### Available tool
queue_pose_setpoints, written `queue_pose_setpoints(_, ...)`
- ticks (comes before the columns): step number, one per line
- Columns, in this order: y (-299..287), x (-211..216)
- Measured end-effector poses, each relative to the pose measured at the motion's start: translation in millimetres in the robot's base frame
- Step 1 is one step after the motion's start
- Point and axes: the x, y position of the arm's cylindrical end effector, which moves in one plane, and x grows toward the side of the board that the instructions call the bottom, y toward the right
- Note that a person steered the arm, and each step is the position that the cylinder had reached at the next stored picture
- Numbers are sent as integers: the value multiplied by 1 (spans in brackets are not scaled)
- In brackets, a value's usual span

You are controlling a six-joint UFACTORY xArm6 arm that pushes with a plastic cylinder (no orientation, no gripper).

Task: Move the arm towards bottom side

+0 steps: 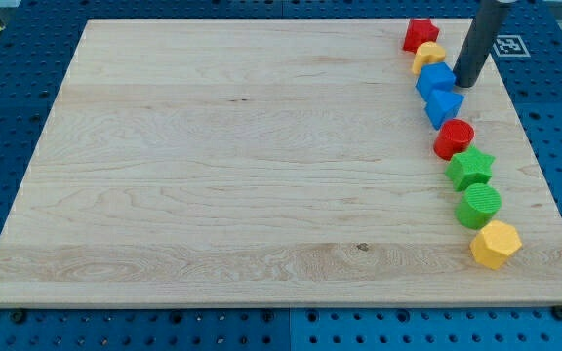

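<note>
My tip (pixel 465 85) is at the view's top right, just right of the blue cube (pixel 435 78) and above the blue triangular block (pixel 444 106). The dark rod rises from it out of the view's top. A curved line of blocks runs down the board's right side: a red star (pixel 421 34), a yellow block (pixel 429 57), the two blue blocks, a red cylinder (pixel 454 138), a green star (pixel 470 168), a green cylinder (pixel 479 206) and a yellow hexagonal block (pixel 496 244).
The wooden board (pixel 232 166) lies on a blue perforated table. A white marker tag (pixel 507 45) sits on the table just outside the board's top right corner, beside the rod.
</note>
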Motion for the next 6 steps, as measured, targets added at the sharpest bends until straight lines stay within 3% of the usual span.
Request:
queue_pose_setpoints(1, 0, 0)
queue_pose_setpoints(2, 0, 31)
queue_pose_setpoints(6, 19, 221)
